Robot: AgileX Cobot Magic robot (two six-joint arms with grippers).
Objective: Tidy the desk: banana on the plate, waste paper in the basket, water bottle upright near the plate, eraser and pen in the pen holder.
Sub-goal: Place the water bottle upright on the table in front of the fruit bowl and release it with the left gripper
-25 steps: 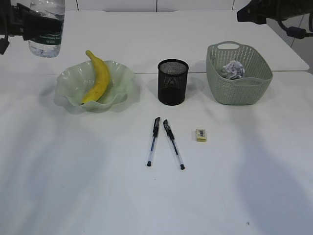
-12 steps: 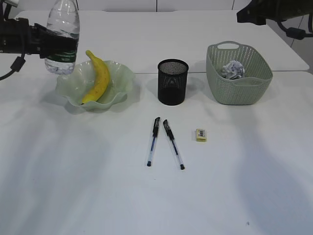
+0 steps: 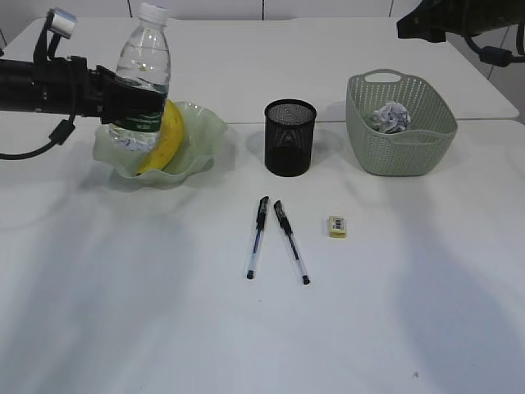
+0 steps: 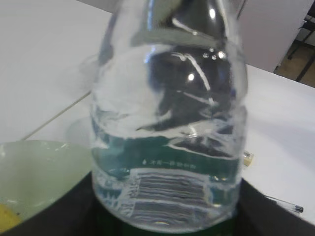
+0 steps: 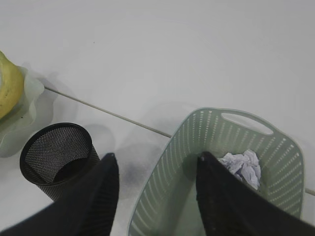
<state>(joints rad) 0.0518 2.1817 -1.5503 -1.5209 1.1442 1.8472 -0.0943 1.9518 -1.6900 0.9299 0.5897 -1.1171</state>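
Carrying the water bottle [image 3: 144, 78] rightward and lower than a second ago, left gripper [image 3: 123, 103] clenched on its label; now upright in front of plate [image 3: 209, 131], banana [image 3: 168, 135] at 3 o'clock. Right gripper [image 5: 155, 184] spread, empty, above basket [image 5: 197, 147]. Placement pending; pens, eraser untouched.

Both arms are matte black: the left arm [image 3: 41, 82] carries a small silver-grey knob and a looping black cable, the right arm [image 3: 459, 18] a ribbed black hose.
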